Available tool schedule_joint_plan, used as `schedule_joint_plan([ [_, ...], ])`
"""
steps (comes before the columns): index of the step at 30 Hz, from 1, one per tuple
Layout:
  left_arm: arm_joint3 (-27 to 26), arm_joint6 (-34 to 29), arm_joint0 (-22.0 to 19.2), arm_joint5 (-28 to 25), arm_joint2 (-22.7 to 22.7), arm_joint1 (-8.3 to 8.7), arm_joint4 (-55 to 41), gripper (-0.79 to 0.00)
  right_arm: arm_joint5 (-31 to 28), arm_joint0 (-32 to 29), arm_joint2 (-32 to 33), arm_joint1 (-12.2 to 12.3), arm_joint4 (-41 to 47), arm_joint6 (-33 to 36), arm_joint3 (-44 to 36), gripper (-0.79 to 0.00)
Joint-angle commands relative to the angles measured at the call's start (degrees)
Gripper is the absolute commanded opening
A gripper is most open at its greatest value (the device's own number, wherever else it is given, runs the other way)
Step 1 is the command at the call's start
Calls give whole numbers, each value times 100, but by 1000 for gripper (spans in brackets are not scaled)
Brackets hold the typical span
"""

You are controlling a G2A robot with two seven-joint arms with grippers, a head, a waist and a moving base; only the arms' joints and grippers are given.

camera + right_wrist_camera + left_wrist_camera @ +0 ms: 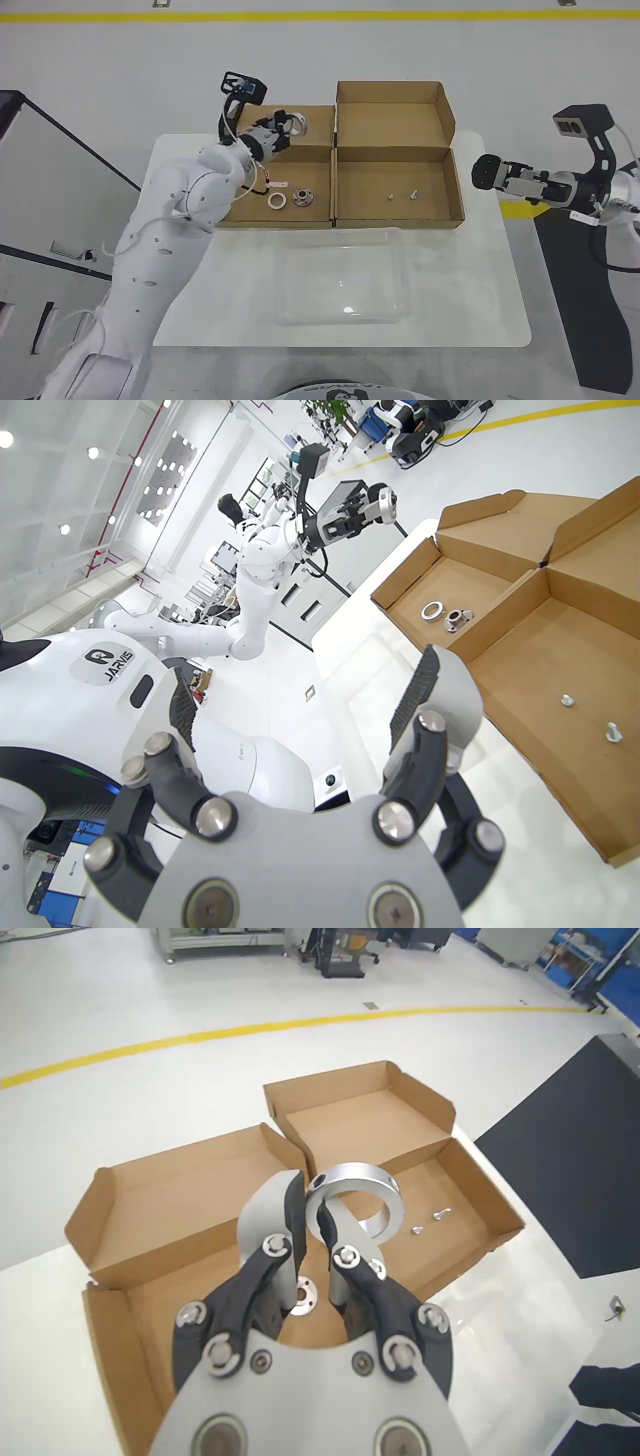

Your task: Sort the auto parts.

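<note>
Jaws on my left arm pinch the shaft collar (pixel 350 1173) by its wall, over the open lid of the left cardboard box (pixel 312 172). Its tray, holding a matching collar (pixel 277 199), lies nearer me. My right jaws gape, well apart.

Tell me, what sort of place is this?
Probably a robotics workshop or factory hall: a wide pale floor marked with a yellow line, wheeled equipment standing beyond, and a high ceiling with rows of lamps.

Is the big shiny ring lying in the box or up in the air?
In the air: the left gripper pinches the silver metal ring above the brown cardboard box.
</note>
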Motion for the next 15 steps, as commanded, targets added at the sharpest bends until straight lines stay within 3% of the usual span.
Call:
schedule_joint_plan([
  [1,83,-163,-16,17,-5,12,199,-785,0,0,0,0,-1,0,0,0],
  [15,548,-659,85,214,14,55,1341,-785,0,0,0,0,-1,0,0,0],
])
